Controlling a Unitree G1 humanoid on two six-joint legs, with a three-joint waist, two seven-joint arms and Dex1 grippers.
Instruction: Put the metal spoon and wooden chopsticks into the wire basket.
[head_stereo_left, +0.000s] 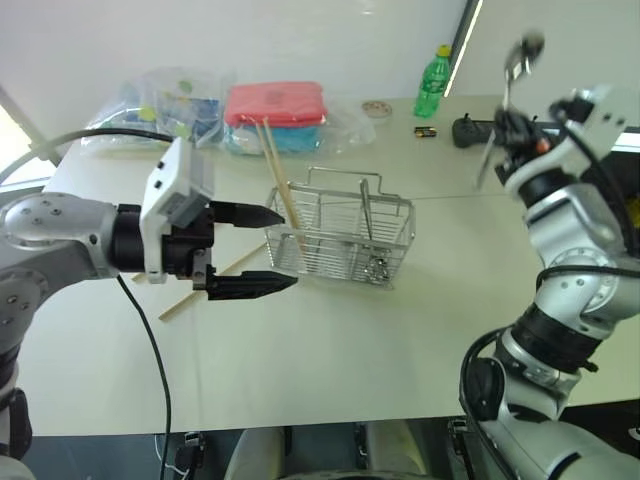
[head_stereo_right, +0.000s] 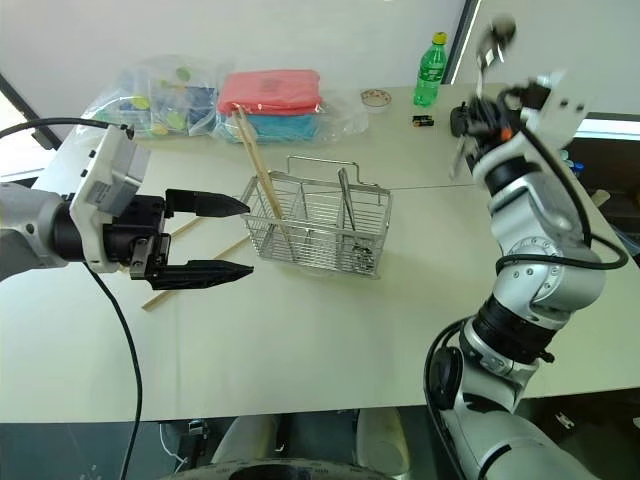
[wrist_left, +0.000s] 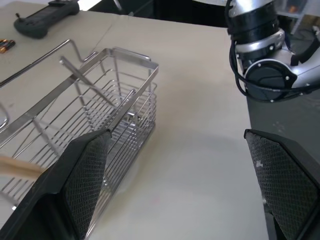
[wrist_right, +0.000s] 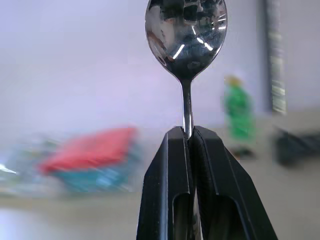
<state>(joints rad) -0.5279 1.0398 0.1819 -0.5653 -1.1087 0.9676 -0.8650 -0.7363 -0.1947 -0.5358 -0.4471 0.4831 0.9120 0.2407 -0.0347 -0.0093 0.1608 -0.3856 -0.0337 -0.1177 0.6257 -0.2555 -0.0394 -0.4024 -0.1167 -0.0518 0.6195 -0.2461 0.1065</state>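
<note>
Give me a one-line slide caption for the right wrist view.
Right gripper shut on the metal spoon, bowl up, with a green bottle beyond.

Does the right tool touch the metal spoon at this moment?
Touching. In the right wrist view, the right tool is shut on the handle of the metal spoon, with both black fingers pressed against it and the bowl standing above them.

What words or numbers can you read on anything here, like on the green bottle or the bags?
None can be read.
green bottle: its label is too small and blurred to read.
plastic bags: coloured prints show through, no letters can be made out.
red pack: no writing shows.
black controller: no markings can be made out.
metal spoon: plain, reflections only.
</note>
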